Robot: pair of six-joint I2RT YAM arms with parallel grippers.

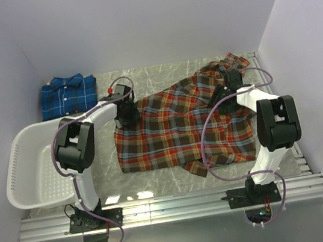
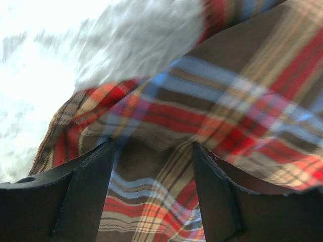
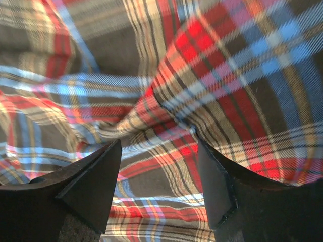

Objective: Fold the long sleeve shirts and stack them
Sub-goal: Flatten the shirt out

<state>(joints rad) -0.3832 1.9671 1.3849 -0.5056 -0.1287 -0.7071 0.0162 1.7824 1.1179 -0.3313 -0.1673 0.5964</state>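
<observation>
The red-orange plaid long sleeve shirt (image 1: pixel 174 125) lies spread and rumpled over the middle of the table, one sleeve reaching toward the back right corner. The blue plaid long sleeve shirt (image 1: pixel 68 96) sits folded at the back left. My left gripper (image 1: pixel 125 115) is down at the red shirt's back left edge. In the left wrist view the left gripper (image 2: pixel 153 146) is open, with the plaid cloth (image 2: pixel 227 91) lying between and under its fingers. My right gripper (image 1: pixel 227 87) is low over the shirt's back right part. It (image 3: pixel 160 143) is open too, over wrinkled cloth (image 3: pixel 227 65).
A white slotted basket (image 1: pixel 15 161) stands at the left edge, beside the left arm. Bare marble table top (image 1: pixel 149 77) shows behind the red shirt and beside its edge (image 2: pixel 40 60). Walls close in the back and both sides. A metal rail (image 1: pixel 174 207) runs along the front.
</observation>
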